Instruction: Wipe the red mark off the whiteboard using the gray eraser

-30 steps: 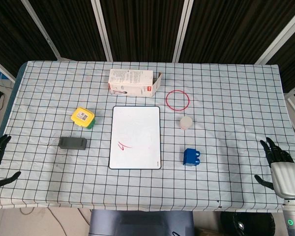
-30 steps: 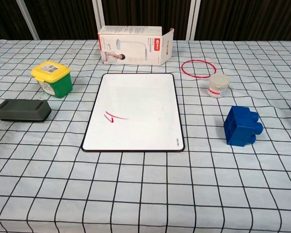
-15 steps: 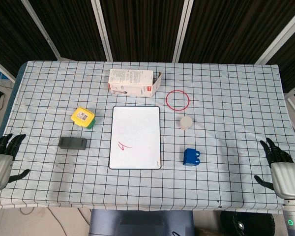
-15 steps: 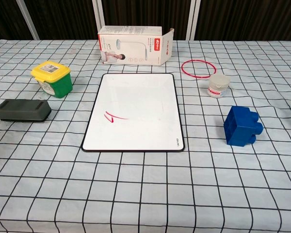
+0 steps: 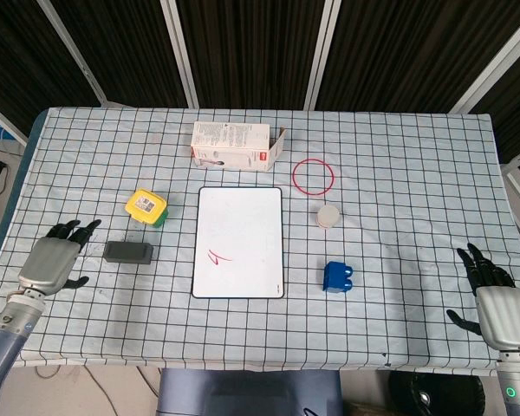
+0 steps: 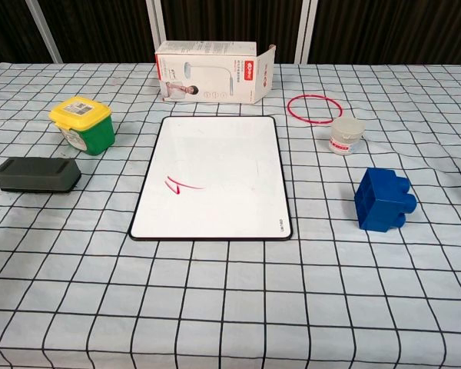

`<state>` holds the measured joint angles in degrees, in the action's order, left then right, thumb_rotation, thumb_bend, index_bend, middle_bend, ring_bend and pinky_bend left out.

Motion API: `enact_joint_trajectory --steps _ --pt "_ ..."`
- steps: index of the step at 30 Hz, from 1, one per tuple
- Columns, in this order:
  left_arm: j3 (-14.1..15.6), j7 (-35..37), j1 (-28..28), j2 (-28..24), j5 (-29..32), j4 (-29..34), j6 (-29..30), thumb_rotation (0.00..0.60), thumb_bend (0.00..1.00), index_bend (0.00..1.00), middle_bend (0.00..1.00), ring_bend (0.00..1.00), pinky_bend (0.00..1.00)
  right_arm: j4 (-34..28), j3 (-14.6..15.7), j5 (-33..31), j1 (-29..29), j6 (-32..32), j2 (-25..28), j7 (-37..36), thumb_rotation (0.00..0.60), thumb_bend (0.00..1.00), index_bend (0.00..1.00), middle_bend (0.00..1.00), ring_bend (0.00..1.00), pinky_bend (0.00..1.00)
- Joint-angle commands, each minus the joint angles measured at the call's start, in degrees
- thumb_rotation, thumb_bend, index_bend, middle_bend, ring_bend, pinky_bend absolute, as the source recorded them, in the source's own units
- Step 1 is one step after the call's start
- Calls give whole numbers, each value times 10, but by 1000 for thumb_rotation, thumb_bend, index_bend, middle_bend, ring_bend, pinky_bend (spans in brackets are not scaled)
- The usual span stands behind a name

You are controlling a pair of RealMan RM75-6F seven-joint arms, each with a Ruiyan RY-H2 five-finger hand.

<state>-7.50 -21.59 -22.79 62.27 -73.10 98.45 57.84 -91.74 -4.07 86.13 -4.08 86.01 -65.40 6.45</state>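
The whiteboard (image 5: 238, 241) (image 6: 213, 175) lies flat at the table's middle, with a red mark (image 5: 218, 256) (image 6: 181, 184) near its lower left. The gray eraser (image 5: 128, 252) (image 6: 37, 174) sits left of the board. My left hand (image 5: 54, 261) hovers open a short way left of the eraser, fingers spread, apart from it. At the table's front right corner my right hand (image 5: 497, 306) is open, holding nothing. Only a bit of fingertip shows at the chest view's edge.
A green tub with a yellow lid (image 5: 147, 207) (image 6: 83, 124) stands just behind the eraser. A white carton (image 5: 235, 146) (image 6: 213, 71) lies behind the board. To the right are a red ring (image 5: 313, 176), a small white jar (image 5: 328, 215) and a blue block (image 5: 336, 276).
My left hand has moved in from the table's left edge toward the eraser. The right hand has barely moved.
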Motion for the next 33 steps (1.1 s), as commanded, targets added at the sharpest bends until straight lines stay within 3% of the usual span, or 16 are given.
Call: enact_joint_trajectory --steps 1,8,22,33 --pt "-9 -35 -38 12 40 -20 -36 600 118 82 258 103 182 0 0 -1 0 0 0 0 600 69 0 57 172 250" --pt "-12 -55 -68 45 68 -60 -43 600 118 108 273 103 176 -2 0 -3 -1 -3 0 1 600 69 0 57 173 250" --pt "14 -48 -89 75 68 -101 -61 600 123 200 336 103 174 -3 -1 -5 -1 -4 1 0 600 68 0 57 174 250" --pt "31 -10 -105 111 22 -159 -65 600 129 284 418 125 173 -4 -1 -7 -1 -6 2 -1 600 68 0 57 175 250"
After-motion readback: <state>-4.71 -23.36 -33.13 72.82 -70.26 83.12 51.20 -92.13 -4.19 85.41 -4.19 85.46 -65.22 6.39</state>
